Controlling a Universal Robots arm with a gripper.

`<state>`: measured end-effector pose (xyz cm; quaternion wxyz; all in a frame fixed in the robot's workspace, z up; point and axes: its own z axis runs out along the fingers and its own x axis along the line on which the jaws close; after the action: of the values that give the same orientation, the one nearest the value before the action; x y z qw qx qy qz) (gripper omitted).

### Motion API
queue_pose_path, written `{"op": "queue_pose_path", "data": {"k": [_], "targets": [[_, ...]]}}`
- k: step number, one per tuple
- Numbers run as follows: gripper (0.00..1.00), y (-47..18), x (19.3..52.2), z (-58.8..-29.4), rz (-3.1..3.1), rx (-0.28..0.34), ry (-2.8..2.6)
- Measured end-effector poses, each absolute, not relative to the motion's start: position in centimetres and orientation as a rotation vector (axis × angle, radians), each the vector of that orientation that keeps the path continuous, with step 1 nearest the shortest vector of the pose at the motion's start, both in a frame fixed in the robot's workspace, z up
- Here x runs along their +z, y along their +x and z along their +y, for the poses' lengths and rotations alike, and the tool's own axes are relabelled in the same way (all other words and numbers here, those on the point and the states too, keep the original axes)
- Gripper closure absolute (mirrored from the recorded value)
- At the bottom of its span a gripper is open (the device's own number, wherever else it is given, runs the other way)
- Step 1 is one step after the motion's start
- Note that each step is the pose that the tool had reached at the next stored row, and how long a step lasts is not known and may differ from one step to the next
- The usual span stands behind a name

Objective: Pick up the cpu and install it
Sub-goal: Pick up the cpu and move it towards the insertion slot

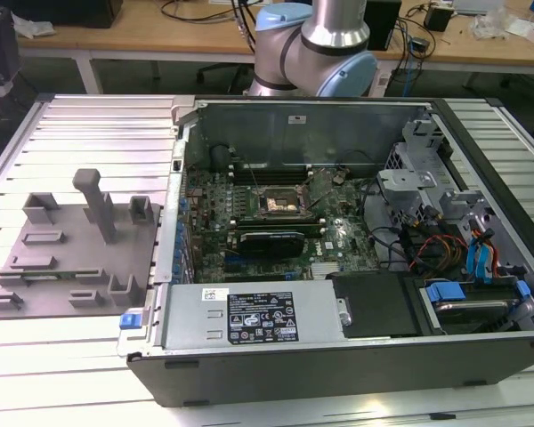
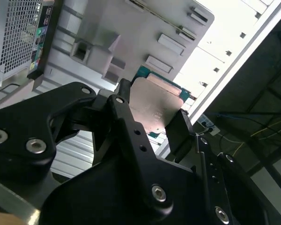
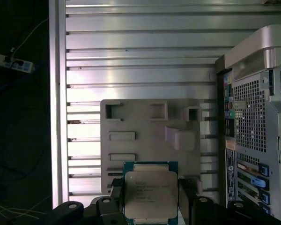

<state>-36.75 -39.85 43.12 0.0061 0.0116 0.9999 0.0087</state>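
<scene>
First wrist view: gripper (image 3: 150, 198), jaws clenched on your cpu (image 3: 150, 191).
Exterior view: socket (image 1: 283, 203) at 3 o'clock from plate (image 1: 71, 262).
Risk: any tilt could bend socket pins.

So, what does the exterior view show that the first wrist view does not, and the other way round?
Exterior view: the arm, and the open computer case with its green motherboard and dark socket. First wrist view: the cpu clamped in the gripper, and the case's rear panel. Both share the grey plate with pegs and the slatted table.
</scene>
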Motion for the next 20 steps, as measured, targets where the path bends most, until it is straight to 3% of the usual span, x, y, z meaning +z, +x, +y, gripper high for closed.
{"op": "queue_pose_path", "data": {"k": [20], "targets": [[0.45,-27.0,43.1,-39.9,3.129,0.027,0.037]]}}
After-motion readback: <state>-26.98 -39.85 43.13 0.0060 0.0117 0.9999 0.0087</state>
